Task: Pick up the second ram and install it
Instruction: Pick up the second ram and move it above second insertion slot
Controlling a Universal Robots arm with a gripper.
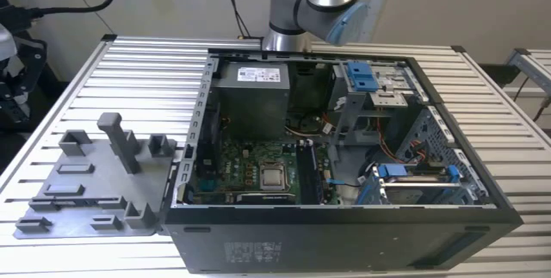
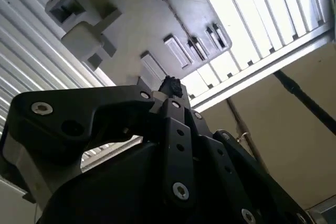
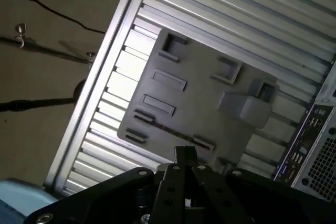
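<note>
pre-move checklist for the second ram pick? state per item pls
1. Location of second ram: ok. It looks like the thin dark strip lying edge-on in the gray tray.
2. Position of pincer: ok. It is above the tray and apart from the strip.
3. Readiness of pincer to grasp: not ok. Its jaws are together, and nothing is seen between them.
4. Access to case: ok. The side is open and the motherboard is exposed.
5. Free slot rail: cannot tell whether it is occupied.
</note>
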